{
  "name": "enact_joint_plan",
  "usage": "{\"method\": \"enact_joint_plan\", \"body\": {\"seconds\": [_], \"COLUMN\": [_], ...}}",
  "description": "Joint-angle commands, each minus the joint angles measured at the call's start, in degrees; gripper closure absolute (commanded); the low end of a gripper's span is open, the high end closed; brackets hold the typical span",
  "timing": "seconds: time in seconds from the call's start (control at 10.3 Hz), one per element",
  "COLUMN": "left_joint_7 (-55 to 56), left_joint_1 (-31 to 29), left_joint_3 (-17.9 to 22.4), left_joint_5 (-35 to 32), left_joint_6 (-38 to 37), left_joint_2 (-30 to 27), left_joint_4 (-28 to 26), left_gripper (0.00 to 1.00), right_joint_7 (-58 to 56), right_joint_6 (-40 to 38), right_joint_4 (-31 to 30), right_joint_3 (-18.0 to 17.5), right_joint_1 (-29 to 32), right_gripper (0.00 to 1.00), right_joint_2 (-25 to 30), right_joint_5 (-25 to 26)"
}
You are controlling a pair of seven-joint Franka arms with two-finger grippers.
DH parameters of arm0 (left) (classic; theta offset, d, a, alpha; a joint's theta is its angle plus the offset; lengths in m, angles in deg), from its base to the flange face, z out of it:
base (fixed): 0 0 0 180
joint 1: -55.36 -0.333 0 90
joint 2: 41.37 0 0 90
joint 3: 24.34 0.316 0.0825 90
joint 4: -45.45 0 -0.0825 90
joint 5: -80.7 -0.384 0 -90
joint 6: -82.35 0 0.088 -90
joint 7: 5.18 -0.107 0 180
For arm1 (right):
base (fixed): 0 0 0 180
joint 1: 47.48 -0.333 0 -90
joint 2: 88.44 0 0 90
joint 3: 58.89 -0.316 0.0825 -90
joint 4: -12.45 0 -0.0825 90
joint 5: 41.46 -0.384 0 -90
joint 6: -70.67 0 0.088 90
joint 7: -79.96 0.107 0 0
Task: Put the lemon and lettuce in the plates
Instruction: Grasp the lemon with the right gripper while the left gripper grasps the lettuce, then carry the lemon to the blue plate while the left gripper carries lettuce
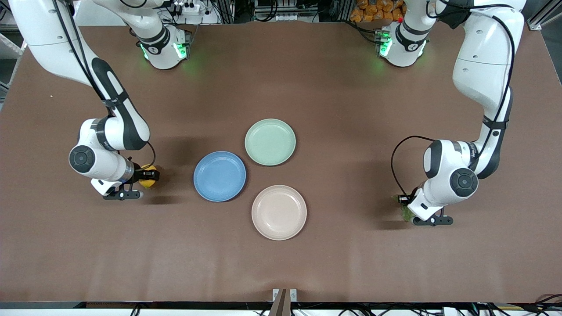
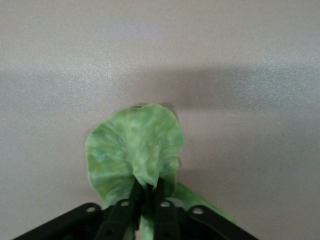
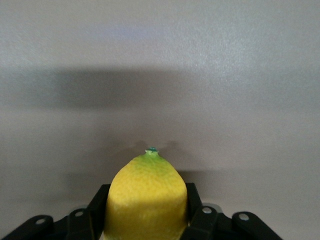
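Observation:
My right gripper (image 1: 148,176) is shut on the yellow lemon (image 1: 150,175) over the bare table toward the right arm's end, beside the blue plate (image 1: 219,176). In the right wrist view the lemon (image 3: 146,200) sits between the black fingers (image 3: 194,200). My left gripper (image 1: 405,206) is shut on the green lettuce (image 1: 406,213) over the table toward the left arm's end. In the left wrist view the ruffled lettuce (image 2: 135,150) is pinched at its stem by the fingers (image 2: 165,200). The cream-white plate (image 1: 279,212) lies nearest the front camera. All three plates are bare.
A pale mint-green plate (image 1: 270,141) lies farther from the front camera, just apart from the blue plate's edge. The brown table (image 1: 351,131) spreads around the three plates.

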Motion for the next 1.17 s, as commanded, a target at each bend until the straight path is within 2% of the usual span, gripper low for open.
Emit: {"method": "enact_joint_plan", "body": {"seconds": [0.0, 0.1, 0.19, 0.39, 0.49, 0.58, 0.78, 1.07], "left_joint_7": [-0.2, 0.3, 1.9, 14.5, 20.4, 25.4, 31.6, 34.9], "left_joint_1": [0.1, 0.2, 0.2, 1.9, 4.0, 7.1, 13.7, 18.9], "left_joint_3": [-1.9, -2.7, -5.7, -12.1, -13.7, -13.9, -13.5, -13.2], "left_joint_5": [-0.3, -0.3, 0.6, 1.2, 0.8, 1.0, 1.1, 1.1], "left_joint_6": [-1.5, -2.4, -3.8, -6.1, -6.1, -6.0, -3.6, 10.6], "left_joint_2": [-3.7, -5.4, -6.4, -6.8, -6.8, -6.7, -4.7, 1.2], "left_joint_4": [-0.6, -0.3, 0.8, 4.6, 6.6, 8.4, 11.7, 12.9], "left_gripper": [1.0, 1.0, 1.0, 1.0, 1.0, 1.0, 1.0, 1.0], "right_joint_7": [3.3, 10.5, 18.6, 28.4, 32.2, 35.2, 38.2, 39.6], "right_joint_6": [-6.5, -12.6, -15.5, -16.0, -15.5, -15.3, -13.2, -10.3], "right_joint_4": [4.5, 9.6, 13.3, 15.7, 15.8, 16.7, 17.9, 17.7], "right_joint_3": [-1.3, -4.0, -5.7, -9.3, -11.4, -12.6, -13.3, -13.4], "right_joint_1": [-1.4, -1.9, -3.8, -6.1, -6.2, -6.3, -8.2, -8.8], "right_gripper": [1.0, 1.0, 1.0, 1.0, 1.0, 1.0, 1.0, 1.0], "right_joint_2": [1.1, 0.7, -0.1, -0.6, -1.2, -3.0, -7.0, -8.8], "right_joint_5": [-0.9, -2.4, -2.3, -2.5, -2.5, -3.0, -7.5, -7.9]}}
